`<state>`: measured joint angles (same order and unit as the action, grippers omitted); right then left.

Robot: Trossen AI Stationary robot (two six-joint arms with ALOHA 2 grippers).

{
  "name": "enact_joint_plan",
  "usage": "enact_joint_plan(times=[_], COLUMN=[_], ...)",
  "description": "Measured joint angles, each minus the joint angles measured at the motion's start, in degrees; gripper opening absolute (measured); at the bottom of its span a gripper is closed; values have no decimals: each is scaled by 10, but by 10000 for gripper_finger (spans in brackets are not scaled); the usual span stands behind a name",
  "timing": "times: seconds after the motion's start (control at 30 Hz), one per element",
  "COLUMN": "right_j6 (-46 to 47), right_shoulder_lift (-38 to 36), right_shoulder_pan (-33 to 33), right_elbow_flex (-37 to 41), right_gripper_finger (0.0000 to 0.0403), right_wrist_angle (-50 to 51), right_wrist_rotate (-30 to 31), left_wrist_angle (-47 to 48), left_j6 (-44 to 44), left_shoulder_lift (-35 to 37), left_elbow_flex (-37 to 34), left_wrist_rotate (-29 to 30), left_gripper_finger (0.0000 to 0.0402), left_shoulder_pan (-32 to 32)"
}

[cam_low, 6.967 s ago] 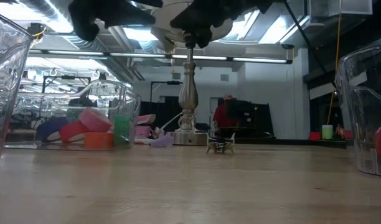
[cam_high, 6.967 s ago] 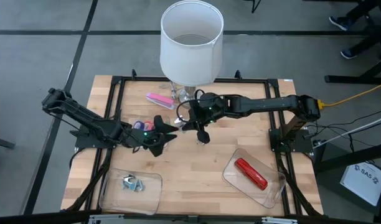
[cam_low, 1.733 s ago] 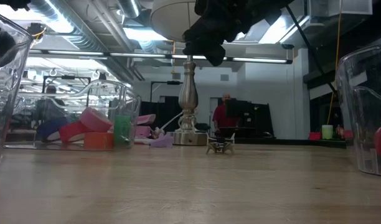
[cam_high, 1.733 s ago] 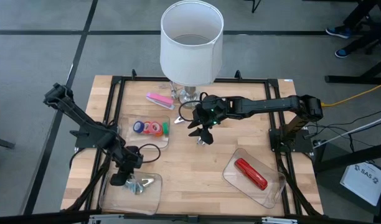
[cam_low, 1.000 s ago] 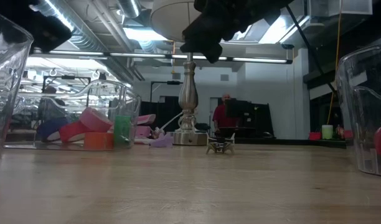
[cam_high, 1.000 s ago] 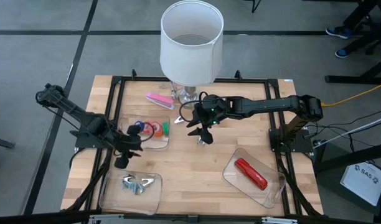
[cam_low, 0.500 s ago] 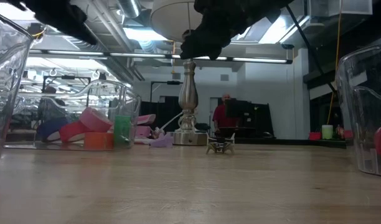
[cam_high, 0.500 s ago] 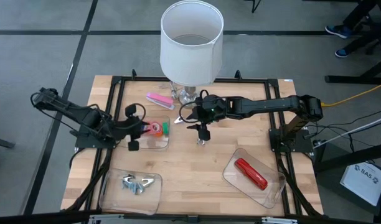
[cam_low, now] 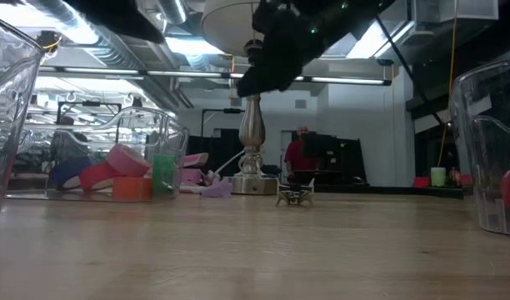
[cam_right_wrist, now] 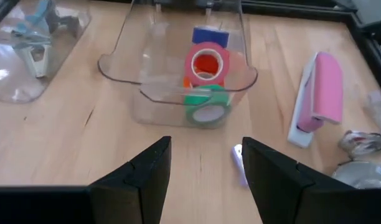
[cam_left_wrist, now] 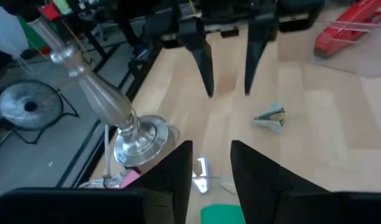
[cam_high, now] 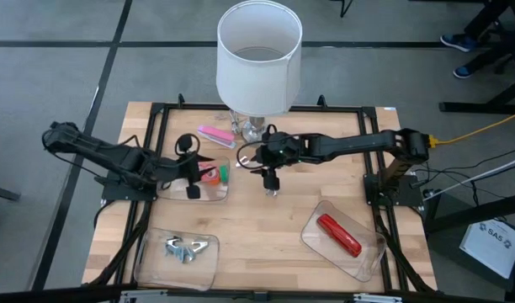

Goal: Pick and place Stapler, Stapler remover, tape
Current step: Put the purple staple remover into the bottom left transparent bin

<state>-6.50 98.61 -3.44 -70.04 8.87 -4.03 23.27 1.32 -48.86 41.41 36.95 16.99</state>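
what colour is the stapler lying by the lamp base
Pink stapler, clearest in the right wrist view.

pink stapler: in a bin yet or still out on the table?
Out. The pink stapler lies flat on the bare wood by the lamp base, outside the clear bin that holds the tape rolls.

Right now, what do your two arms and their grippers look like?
Both arms are dark, jointed and slender. The left gripper and right gripper each end in two flat, tapered black fingers. A black cable loops beside the left arm's wrist, and small green lights glow on the right arm's wrist in the high view.
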Motion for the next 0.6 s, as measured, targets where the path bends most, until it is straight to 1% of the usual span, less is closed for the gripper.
enact_joint_plan(times=[0.13,0.4,0.6], right_j6=[-7,-102,-150], right_shoulder_lift=[20,63,105], right_shoulder_pan=[0,-3,-9], right_elbow_flex=[0,0,0], right_gripper_finger=[197,197,197], right_wrist_angle=[-1,-31,-74], right_wrist_rotate=[0,0,6], left_wrist_angle=[-2,-3,-20], left_j6=[0,0,-9], left_shoulder_lift=[-20,-46,-49], left_elbow_flex=[0,0,0], left_wrist_rotate=[0,11,11], left_gripper_finger=[105,104,104], left_shoulder_pan=[-10,-22,-22])
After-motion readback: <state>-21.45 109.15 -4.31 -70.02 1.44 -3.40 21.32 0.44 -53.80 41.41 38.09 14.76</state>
